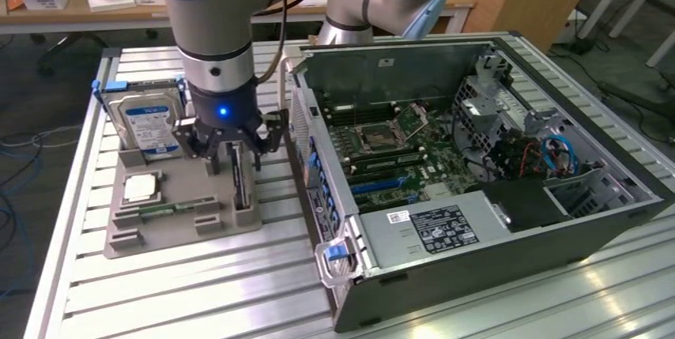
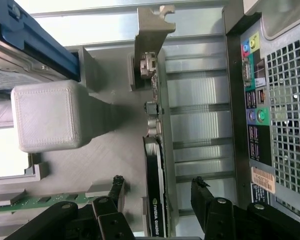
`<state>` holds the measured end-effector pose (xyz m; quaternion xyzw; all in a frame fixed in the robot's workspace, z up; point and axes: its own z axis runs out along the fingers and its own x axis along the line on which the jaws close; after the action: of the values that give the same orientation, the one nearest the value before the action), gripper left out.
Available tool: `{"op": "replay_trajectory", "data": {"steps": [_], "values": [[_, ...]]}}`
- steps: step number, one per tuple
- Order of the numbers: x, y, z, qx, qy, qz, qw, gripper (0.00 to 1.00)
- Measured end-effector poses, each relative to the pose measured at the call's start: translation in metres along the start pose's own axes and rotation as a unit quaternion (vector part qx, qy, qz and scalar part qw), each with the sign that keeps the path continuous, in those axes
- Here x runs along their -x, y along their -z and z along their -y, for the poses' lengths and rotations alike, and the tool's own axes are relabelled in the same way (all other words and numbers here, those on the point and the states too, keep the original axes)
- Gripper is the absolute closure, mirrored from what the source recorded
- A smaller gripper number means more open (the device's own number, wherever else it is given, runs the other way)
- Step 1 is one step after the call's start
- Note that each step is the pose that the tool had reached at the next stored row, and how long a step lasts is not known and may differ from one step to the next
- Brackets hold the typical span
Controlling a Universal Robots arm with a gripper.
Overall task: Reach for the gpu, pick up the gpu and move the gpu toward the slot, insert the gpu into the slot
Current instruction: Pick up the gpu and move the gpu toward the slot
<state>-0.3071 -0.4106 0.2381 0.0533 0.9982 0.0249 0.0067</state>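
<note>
The gpu [image 1: 242, 186] stands on its long edge in a slot of the grey holder tray [image 1: 179, 232], a thin dark card with a silver bracket [image 2: 152, 30] at one end. My gripper [image 1: 234, 157] hangs right over it, open. In the wrist view the gpu [image 2: 156, 200] runs between the two black fingers [image 2: 206, 200], with a gap on each side, so the gripper [image 2: 158, 181] straddles the card without touching it. The slot [image 1: 378, 186] is in the grey holder tray beside the open computer case [image 1: 590, 220].
In the same holder stand a blue-labelled hard drive [image 1: 148, 122], a processor chip [image 1: 141, 189] and a green memory stick [image 1: 158, 211]. The case's rear panel [image 2: 280, 100] with its ports lies close beside the holder. A grey holder post [image 2: 50, 115] rises near the card.
</note>
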Motion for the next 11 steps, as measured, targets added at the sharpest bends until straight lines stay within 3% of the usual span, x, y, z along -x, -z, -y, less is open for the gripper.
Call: {"op": "replay_trajectory", "data": {"steps": [11], "values": [[-0.0002,-0.0003,-0.0016,0.0000,0.000,0.0000,1.0000,0.37]]}}
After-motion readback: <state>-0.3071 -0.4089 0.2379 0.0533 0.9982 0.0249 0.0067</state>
